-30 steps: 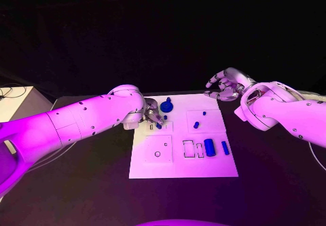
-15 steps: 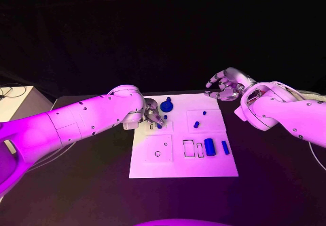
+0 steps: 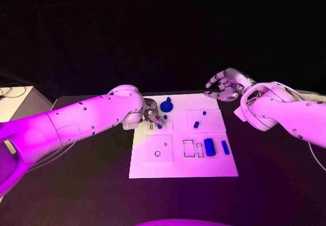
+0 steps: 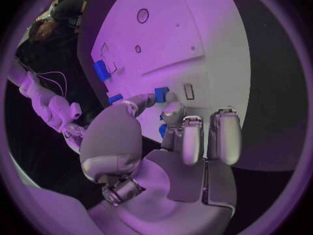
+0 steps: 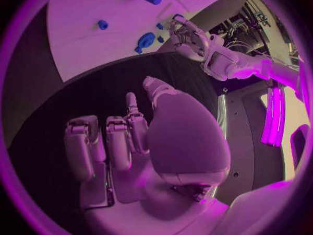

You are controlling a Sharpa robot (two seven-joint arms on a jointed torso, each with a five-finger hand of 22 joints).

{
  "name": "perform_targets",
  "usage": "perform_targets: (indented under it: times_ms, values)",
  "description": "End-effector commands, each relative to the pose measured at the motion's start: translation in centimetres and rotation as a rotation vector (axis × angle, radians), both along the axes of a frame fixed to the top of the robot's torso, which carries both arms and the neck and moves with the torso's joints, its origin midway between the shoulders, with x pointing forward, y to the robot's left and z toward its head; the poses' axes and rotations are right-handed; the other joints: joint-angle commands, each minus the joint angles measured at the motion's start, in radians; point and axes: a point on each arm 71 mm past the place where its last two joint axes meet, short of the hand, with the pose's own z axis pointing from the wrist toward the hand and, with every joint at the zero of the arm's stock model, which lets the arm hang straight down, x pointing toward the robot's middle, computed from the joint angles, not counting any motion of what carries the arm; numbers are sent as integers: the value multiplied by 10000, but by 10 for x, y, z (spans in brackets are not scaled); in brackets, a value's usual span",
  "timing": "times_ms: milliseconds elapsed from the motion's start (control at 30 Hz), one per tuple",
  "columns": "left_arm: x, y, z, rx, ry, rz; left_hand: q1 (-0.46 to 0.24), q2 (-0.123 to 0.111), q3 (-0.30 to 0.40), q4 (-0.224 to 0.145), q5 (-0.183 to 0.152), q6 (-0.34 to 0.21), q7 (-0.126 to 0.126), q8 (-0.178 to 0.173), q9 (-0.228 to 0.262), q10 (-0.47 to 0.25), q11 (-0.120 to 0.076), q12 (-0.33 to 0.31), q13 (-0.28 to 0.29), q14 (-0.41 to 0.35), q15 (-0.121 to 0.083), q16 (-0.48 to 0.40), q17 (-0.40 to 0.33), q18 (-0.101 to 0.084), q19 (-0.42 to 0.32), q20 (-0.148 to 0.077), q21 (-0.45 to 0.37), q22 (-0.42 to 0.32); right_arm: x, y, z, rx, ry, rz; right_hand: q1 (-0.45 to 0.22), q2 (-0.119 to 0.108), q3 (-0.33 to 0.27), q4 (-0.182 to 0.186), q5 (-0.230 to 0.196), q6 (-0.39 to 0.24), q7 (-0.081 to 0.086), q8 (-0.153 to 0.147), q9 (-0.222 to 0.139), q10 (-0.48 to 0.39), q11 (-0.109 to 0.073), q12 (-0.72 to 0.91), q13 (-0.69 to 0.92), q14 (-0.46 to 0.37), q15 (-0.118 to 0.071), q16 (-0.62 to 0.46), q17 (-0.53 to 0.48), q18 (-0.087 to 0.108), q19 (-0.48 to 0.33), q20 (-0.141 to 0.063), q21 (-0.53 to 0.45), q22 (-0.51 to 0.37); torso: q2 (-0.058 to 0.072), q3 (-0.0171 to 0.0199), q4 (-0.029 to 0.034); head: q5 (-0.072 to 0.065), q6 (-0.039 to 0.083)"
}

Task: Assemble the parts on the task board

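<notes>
Nearby, white box [image 3: 15,101] beside table [image 3: 81,188].

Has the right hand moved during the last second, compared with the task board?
No. The right hand hovers beyond the far right corner of the task board, in the same place as before.

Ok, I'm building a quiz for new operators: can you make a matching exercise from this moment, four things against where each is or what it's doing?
Things:
1. left robot hand
2. right robot hand
3. blue cylinder
4. round blue part

States:
A. lies by the far edge of the task board
B. fingers curled, holding nothing, past the board's far right corner
C. pinches a small blue part over the board
D. lies beside the rectangular slots

Pairs: 1-C, 2-B, 3-D, 4-A
</notes>
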Motion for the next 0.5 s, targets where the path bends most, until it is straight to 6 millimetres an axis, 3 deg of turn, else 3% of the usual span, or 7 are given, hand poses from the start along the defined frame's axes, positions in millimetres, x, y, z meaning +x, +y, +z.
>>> perform_targets:
  times_ms: [33,100,167,200,500]
  values:
    - [-1,-1,-2,30,44,-73,-57,16,-201,97,-88,-4,58,-58,22,-25,-33,0,8,1009,-45,-24,2552,-96,-2,-30,-50,367,-1,1,0,-84,-33,95,-99,-34,6,23,-43,-76,-11,21,16,10,33,-50,1045,1044,-26,42,2635,-42,1003,26,5,2558,0,-4,-9,4,15]
    - [-1,-1,-1,43,16,-66,8,19,-445,225,-235,18,56,-102,50,-20,-34,12,21,1011,-45,-20,2558,-97,3,-29,-52,374,-1,1,0,-82,-34,95,-125,-33,-1,30,-50,-79,-11,21,19,6,34,-54,1041,1044,-26,42,2635,-40,1000,26,-3,2552,0,-4,-9,4,17]
    - [0,0,-1,67,-3,-74,195,106,-771,449,-1116,44,59,-195,92,-25,-32,17,22,1011,-41,-19,2559,-97,8,-27,-58,379,-1,1,0,-80,-35,96,-125,-33,-1,30,-50,-79,-11,21,19,6,34,-54,1041,1044,-26,42,2635,-40,1000,26,-3,2552,1,-3,-8,3,18]
    - [0,0,-1,83,-9,-83,235,108,-867,536,-1289,59,63,-222,106,-20,-27,29,35,1011,-38,-19,2559,-99,13,-25,-57,387,-1,1,0,-78,-37,98,-146,-30,-5,34,-55,-80,-11,21,21,9,35,-51,1044,1044,-26,42,2635,-44,1006,27,10,2563,1,-2,-6,3,23]
    - [0,1,-1,191,-54,-102,307,81,-1155,828,-1560,93,70,-288,156,-1,-20,71,77,1019,-37,-2,2581,-113,61,-25,-26,460,-2,1,0,-67,-35,107,-180,-31,-15,36,-55,-97,-8,15,23,0,36,-60,1034,1044,-24,42,2635,-41,1001,27,-1,2554,2,-9,-1,-4,24]
